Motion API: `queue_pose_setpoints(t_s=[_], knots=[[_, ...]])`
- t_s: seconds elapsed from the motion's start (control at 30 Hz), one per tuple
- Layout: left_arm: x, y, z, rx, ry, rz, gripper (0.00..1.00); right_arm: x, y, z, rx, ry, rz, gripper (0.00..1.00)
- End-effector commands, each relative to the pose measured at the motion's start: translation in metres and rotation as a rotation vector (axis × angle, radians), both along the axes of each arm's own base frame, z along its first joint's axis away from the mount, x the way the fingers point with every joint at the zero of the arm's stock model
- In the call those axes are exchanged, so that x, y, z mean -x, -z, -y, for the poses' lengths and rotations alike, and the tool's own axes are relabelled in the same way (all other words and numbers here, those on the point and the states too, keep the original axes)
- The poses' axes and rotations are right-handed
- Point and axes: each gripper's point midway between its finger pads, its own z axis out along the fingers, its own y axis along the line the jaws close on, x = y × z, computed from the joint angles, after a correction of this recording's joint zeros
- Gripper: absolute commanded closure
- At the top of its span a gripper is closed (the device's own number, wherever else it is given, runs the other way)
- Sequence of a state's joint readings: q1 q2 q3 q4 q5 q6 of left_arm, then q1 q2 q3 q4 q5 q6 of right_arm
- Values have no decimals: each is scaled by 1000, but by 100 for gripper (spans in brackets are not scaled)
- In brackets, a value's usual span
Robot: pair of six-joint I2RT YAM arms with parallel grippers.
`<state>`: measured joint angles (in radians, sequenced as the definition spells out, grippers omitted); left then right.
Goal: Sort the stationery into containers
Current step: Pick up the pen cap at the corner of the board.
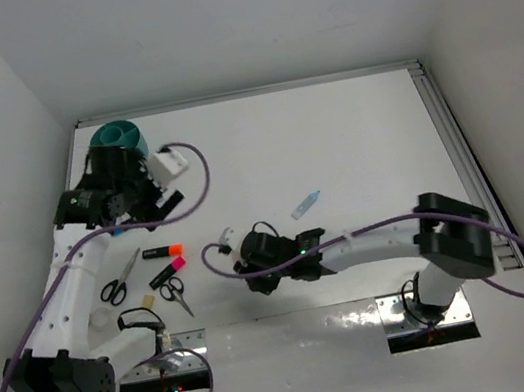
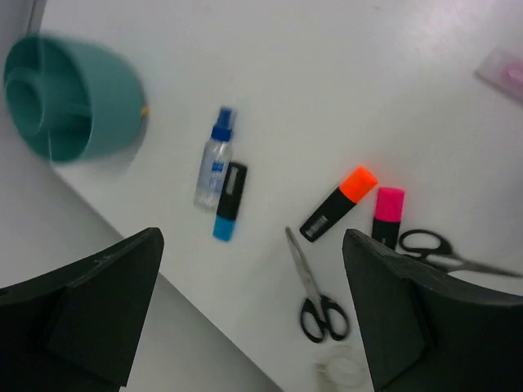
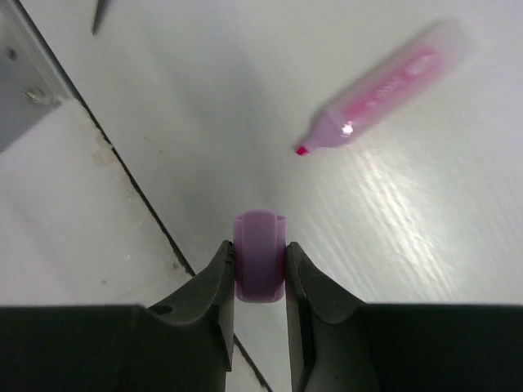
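- At the far left corner of the desk (image 1: 352, 129), the teal cup (image 1: 117, 135) stands upright, just beyond the left arm. The left wrist view shows its inner dividers.
- The left fingers (image 2: 98, 302) are spread wide with nothing between them, and they hang above the desk near the cup.
- Beneath them lies a small clear spray bottle (image 2: 214, 159), with a blue-and-black marker (image 2: 230, 200) just beside it.
- Closer to the arm bases, an orange-and-black marker (image 2: 337, 204) and a pink-and-black marker (image 2: 386, 214) lie side by side.
- One pair of black-handled scissors (image 2: 315, 286) lies near them, and a second pair (image 2: 441, 249) lies just beside the pink-and-black marker.
- Near the middle front of the desk, the right fingers (image 3: 214, 286) are pinched on a small purple piece (image 3: 260, 268), held between their tips. I cannot tell whether it is an eraser or a cap.
- Beyond it a pink marker (image 3: 388, 86) lies flat on the desk, its bare tip pointing toward the right fingers.
- A light-blue marker (image 1: 306, 204) lies alone, farther back and to the right.
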<state>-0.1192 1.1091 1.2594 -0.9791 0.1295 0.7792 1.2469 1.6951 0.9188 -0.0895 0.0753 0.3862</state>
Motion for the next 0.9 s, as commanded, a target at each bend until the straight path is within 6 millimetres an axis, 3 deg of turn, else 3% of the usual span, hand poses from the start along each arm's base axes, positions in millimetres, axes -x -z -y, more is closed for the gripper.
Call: queue_pose_setpoints(t_s=[0.0,0.03,0.17,0.2,0.27,0.3,0.4,0.47,0.5,0.6,0.87], knots=[[3,28,33,-241,565,35,11,2,-27,29,-63,81,-55,100],[9,34,48,-260,690,50,10,1,-43,36,-97,94,-42,100],[25,61,87,-335,1090,112,7,-5,-37,96,-33,200,-65,100],[31,65,104,-340,1223,143,7,-7,-36,105,-32,219,-69,100],[39,85,119,-309,1345,83,7,-17,-44,121,-74,272,-76,100],[46,91,131,-319,1453,86,8,-17,-38,131,-67,289,-83,100],[64,113,154,-273,1614,12,10,-32,-34,156,-88,380,-80,100],[64,129,165,-275,1646,-12,10,-39,-38,163,-147,418,-85,100],[65,134,172,-288,1662,-13,11,-37,-31,170,-149,438,-97,100],[59,150,183,-295,1680,-14,12,-41,-29,182,-186,484,-100,100],[59,203,172,-430,1878,-151,18,-50,-27,194,-203,536,-105,100]])
